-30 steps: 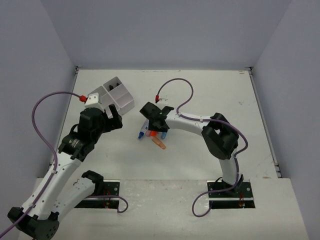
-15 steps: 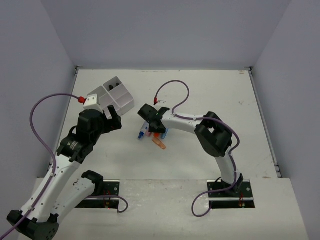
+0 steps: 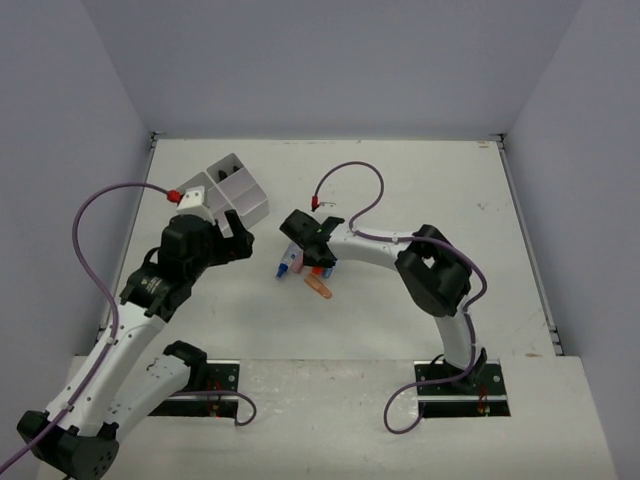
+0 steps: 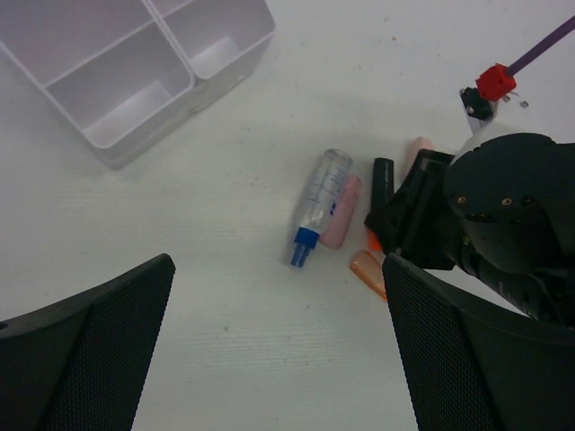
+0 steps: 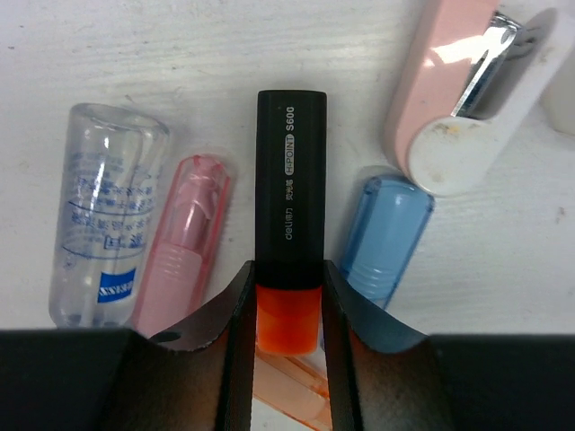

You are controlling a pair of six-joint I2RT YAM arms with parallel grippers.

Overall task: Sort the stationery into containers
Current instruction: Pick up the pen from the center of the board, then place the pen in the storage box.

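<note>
A black-bodied orange highlighter lies in a small pile of stationery, and my right gripper is shut on its orange end, one finger pressing each side. A pink highlighter and a clear bottle with a blue cap lie to its left, a blue highlighter to its right, and a peach one under the jaws. My left gripper hangs open above the table near the pile, holding nothing. The white divided tray stands at the back left.
A pink and white clip-like item lies at the far right of the pile. In the left wrist view the tray shows its compartments, and the right arm's black wrist looms over the pile. Grey walls enclose the table.
The right gripper's jaws have closed in on the orange highlighter. The left arm has shifted a little to the right, toward the pile.
</note>
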